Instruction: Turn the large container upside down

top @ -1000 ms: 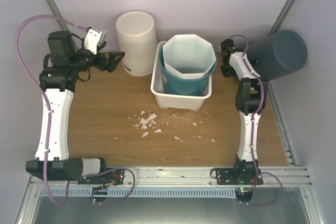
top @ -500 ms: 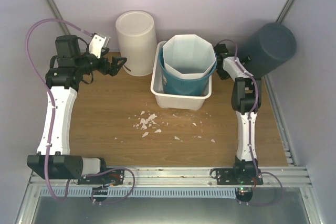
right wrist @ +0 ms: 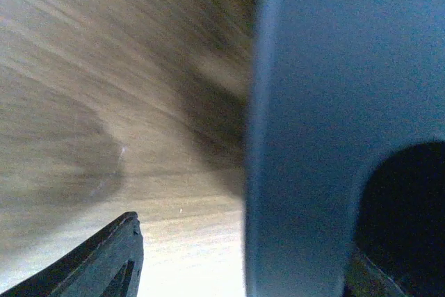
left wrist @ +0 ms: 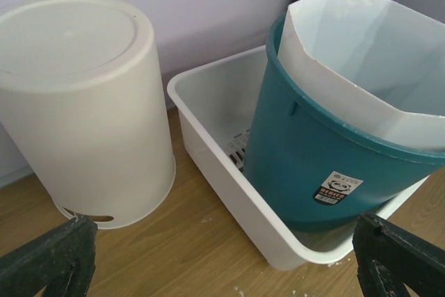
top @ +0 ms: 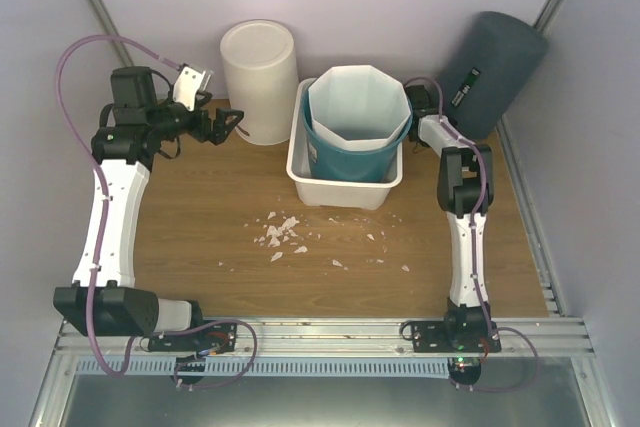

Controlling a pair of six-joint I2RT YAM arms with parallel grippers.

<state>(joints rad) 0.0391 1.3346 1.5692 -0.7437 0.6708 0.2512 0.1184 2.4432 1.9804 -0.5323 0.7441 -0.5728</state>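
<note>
Right pincer (right wrist: 236,266): spread astride the dark grey bin's (top: 490,72) wall | bin: far right corner, base up, tilted | left pincer (left wrist: 222,269): spread, empty | step: we judge release | next: we back out without snagging the rim.

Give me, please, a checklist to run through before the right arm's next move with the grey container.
1. Right gripper free of grey container: not ok, fingers apart but still astride its wall.
2. Container standing flat: not ok, it leans at a tilt.
3. Container steady without support: cannot tell.
4. Left gripper out of the way: ok, open beside the white bin.
5. Teal bucket upright in white tray: ok.
</note>
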